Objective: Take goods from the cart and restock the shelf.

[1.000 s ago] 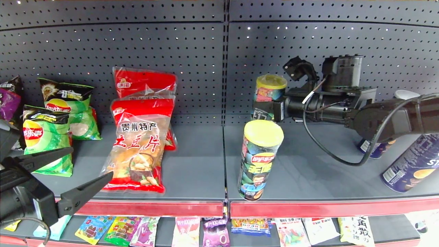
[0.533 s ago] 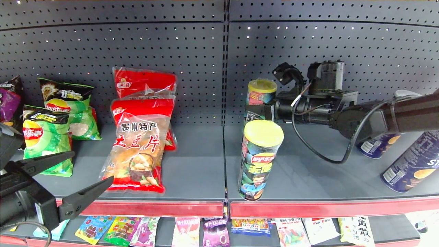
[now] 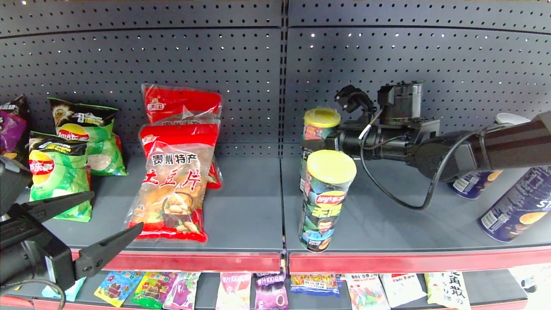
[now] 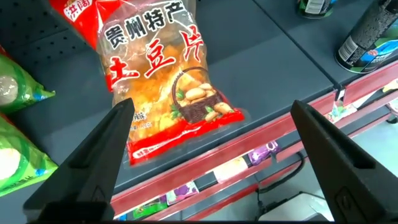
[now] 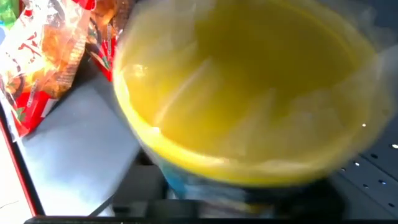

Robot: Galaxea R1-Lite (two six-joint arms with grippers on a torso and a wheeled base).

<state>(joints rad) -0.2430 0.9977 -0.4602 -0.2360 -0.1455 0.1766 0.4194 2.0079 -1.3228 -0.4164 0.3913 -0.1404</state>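
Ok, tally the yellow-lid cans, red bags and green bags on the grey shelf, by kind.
yellow-lid can: 2
red bag: 2
green bag: 2
Total: 6

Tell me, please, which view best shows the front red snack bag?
The head view: the front red snack bag appears whole. The left wrist view cuts off its top; the right wrist view shows most of it, at the left edge.

Left claw (image 4: 211,104) spread wide; red snack bag (image 4: 158,81) on shelf (image 4: 267,68)
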